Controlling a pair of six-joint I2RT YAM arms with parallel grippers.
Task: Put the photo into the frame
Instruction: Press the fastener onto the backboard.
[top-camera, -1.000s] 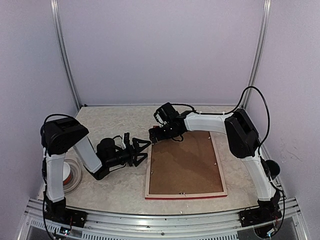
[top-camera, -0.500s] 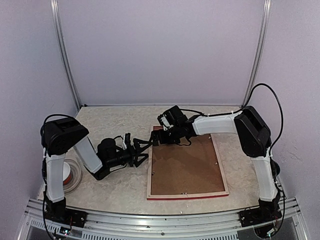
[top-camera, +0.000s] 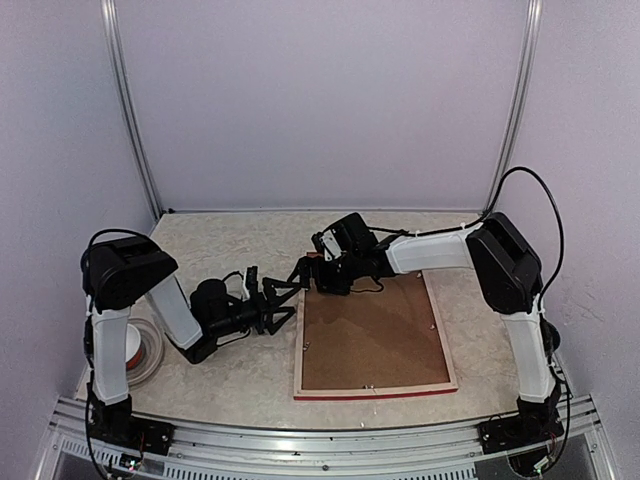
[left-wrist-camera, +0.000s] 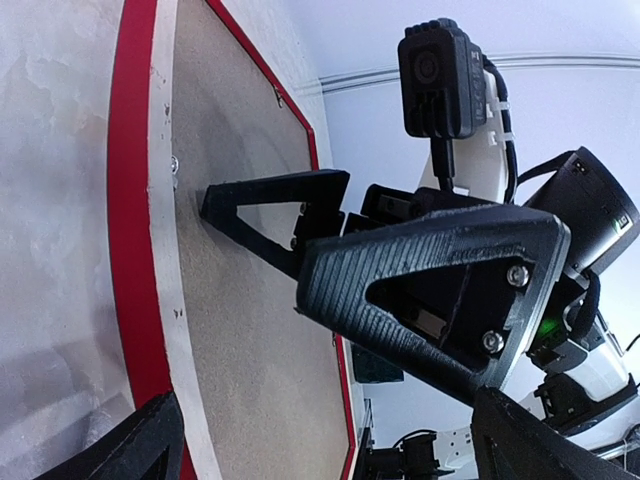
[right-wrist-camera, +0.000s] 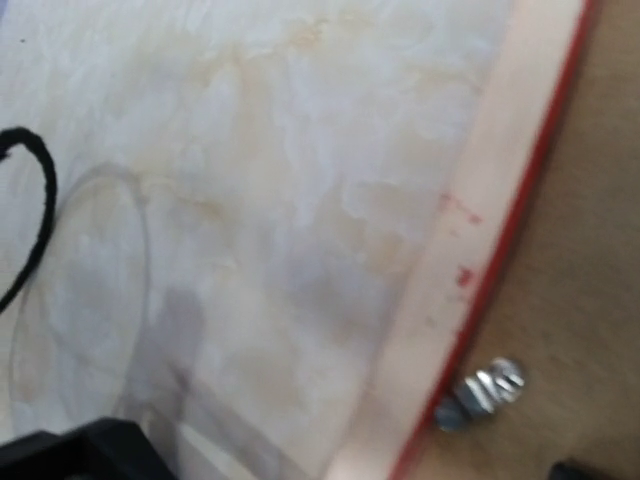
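The frame lies face down on the table, with a pale wood rim and a red edge. A brown backing board lies in it. The photo is out of view. My left gripper is open and low beside the frame's left edge. My right gripper is open at the frame's far left corner, a fingertip by a small clip on the rim. The left wrist view shows the red edge and the board. The blurred right wrist view shows the rim and a metal clip.
A roll of tape lies on the table at the left, beside the left arm's base. A small black object sits at the table's right edge. Walls close off the back and both sides.
The frame has slid a little to the right. My right gripper has shifted along the far left corner, towards the left gripper. The left gripper has stayed where it was.
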